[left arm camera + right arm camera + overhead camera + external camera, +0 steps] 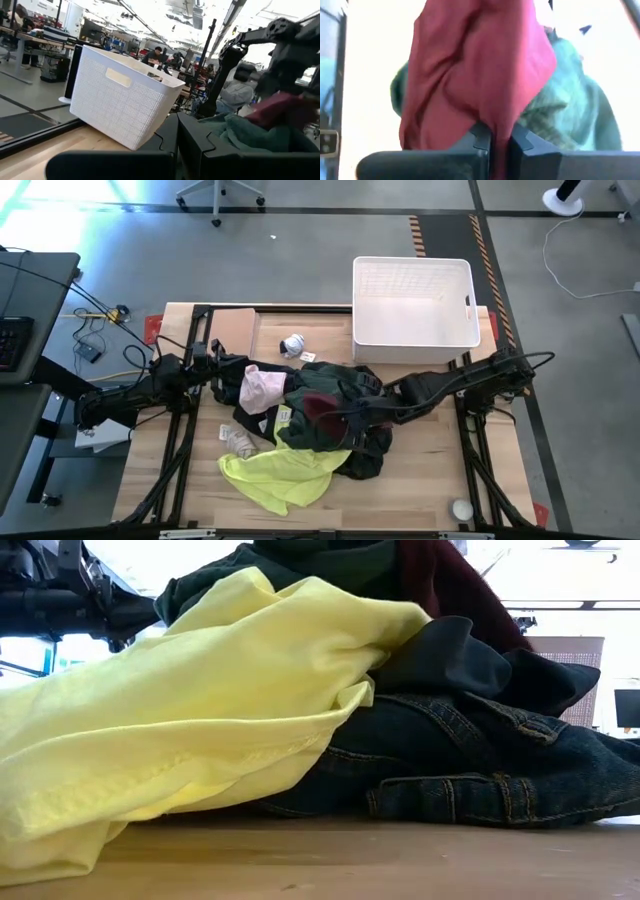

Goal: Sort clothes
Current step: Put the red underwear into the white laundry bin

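White basket [415, 301] upper right of high view, empty. Small white-grey ball [292, 345] left of it; another ball [461, 509] bottom right on table [420, 490].

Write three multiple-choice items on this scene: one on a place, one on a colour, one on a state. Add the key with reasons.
1. Where does the white basket stand?
A. at the table's far right
B. on the floor
C. on the clothes

2. What colour is the garment lying nearest the table's front edge?
A. white
B. neon yellow
C. orange

3. What is the right end effector doing?
A. hanging open over the basket
B. shut on the maroon garment
C. shut on the small ball

Key: 1 A, the high view shows it there. 2 B, the neon yellow garment spreads there. 3 B, the right wrist view shows maroon cloth pinched between the fingers.
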`<state>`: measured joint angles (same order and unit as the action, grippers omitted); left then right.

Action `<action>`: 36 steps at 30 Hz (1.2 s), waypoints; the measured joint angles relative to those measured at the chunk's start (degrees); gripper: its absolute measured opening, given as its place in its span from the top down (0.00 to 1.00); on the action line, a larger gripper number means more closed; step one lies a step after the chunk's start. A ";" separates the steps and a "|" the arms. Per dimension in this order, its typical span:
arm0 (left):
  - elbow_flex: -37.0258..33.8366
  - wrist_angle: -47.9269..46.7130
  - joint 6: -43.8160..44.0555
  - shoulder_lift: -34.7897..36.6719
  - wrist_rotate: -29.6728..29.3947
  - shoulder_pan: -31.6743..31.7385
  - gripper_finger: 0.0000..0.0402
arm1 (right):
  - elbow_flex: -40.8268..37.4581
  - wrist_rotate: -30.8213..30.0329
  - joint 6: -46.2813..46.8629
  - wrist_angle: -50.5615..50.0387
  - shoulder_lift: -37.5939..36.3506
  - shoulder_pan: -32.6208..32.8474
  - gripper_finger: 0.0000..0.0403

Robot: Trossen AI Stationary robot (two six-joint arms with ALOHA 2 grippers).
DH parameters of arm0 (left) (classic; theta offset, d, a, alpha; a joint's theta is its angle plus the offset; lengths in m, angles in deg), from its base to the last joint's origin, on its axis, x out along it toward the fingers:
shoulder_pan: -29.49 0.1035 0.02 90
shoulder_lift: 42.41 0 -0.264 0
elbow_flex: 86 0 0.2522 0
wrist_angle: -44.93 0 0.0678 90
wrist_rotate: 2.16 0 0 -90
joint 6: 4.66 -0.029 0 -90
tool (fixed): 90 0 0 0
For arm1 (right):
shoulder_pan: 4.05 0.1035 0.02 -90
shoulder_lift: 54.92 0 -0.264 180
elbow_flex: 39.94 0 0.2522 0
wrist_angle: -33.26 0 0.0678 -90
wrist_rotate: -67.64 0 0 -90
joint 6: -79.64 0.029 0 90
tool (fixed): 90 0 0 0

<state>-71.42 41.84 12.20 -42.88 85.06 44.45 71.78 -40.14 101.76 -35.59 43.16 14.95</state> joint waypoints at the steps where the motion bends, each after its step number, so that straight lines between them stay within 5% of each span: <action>1: 0.00 0.00 0.00 0.00 0.10 0.02 0.99 | 1.24 -0.84 -0.26 0.06 0.00 0.19 0.96; 8: 0.00 -0.47 0.02 0.00 1.03 0.02 0.99 | 11.15 -11.52 -6.16 -0.54 0.00 0.70 0.99; 16: 0.00 -0.55 -0.60 0.00 1.09 0.01 0.99 | 23.02 -34.81 -20.85 -1.36 -0.08 0.06 0.98; 22: 0.00 -0.55 -0.92 0.00 1.09 0.02 0.99 | 25.85 -49.76 -25.45 -12.22 -0.11 -6.58 0.99; 29: 0.00 -0.55 -0.96 0.00 1.07 0.02 0.99 | 22.68 -52.34 -7.49 -34.44 -0.09 -22.81 0.99; 36: 0.00 -0.55 -0.96 0.00 1.07 0.02 0.99 | 12.79 -44.81 -12.73 -27.06 -0.07 -37.37 0.99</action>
<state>-71.42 41.30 11.24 -42.88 86.13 44.47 84.57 -84.95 89.03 -62.65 43.09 -22.42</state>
